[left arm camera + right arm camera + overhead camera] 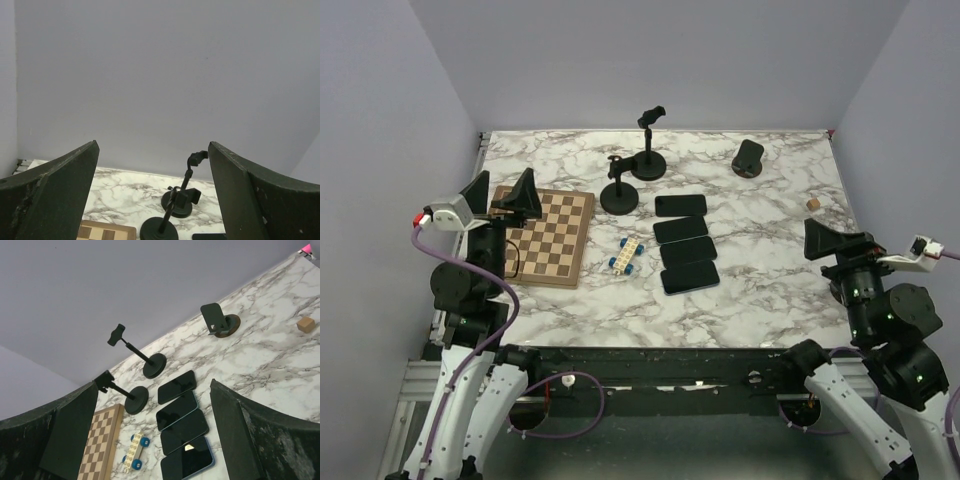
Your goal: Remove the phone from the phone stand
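A small black phone stand on a round brown base (pixel 750 158) sits at the far right of the marble table and also shows in the right wrist view (pixel 219 320). No phone leans on it. Two tall black pole stands (pixel 620 190) (pixel 648 150) hold nothing and also show in the left wrist view (pixel 176 205). Several dark phones (pixel 685 240) lie flat in a row mid-table. My left gripper (pixel 502 195) (pixel 152 150) is open and empty above the chessboard. My right gripper (pixel 825 242) (pixel 152 385) is open and empty at the right side.
A wooden chessboard (pixel 550 235) lies at the left. A small brick car with blue wheels (pixel 627 256) sits beside it. A small wooden cube (pixel 812 203) lies near the right edge. Grey walls enclose the table on three sides.
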